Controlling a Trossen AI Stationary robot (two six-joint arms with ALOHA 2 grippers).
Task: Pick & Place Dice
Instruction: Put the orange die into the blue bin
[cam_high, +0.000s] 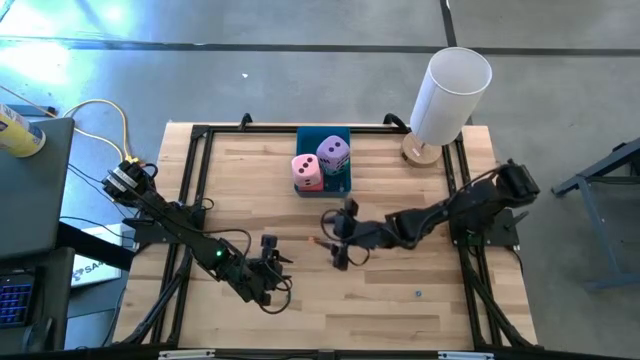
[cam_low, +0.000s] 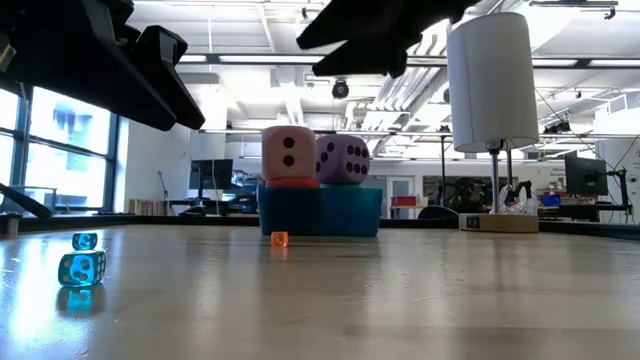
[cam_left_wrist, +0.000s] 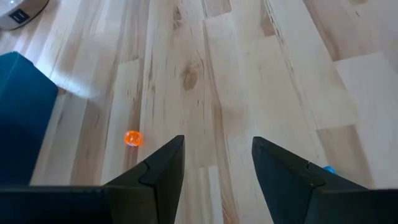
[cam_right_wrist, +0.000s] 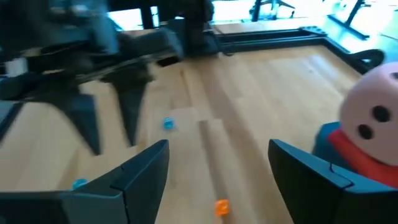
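Nearest the low camera sit two small translucent blue dice (cam_low: 82, 268) on the wooden table (cam_high: 400, 300), at about 8 o'clock from the table's middle in the high view; a tiny orange die (cam_low: 279, 239) lies farther back, near the centre.

Fingers first: the right gripper (cam_high: 340, 240) hangs above the table centre with its two dark fingers (cam_right_wrist: 134, 177) spread apart and nothing between them; its wrist view shows the orange die on the boards just ahead of the gap. The left gripper (cam_high: 268, 268) hovers at about 7 o'clock from the centre, its fingers (cam_left_wrist: 165, 168) also parted and empty over bare wood, the orange die off to one side of them.

Outward from there, the blue tray (cam_high: 322, 135) stands at 12 o'clock near the far edge. In it the light pink die (cam_high: 306, 172) rests on top of the red die (cam_low: 291, 183), of which only a strip shows, and the lilac purple die (cam_high: 334, 153) sits just beside the pink one, touching it. A white cylinder (cam_high: 450, 95) on a round wooden base stands at about 1 o'clock
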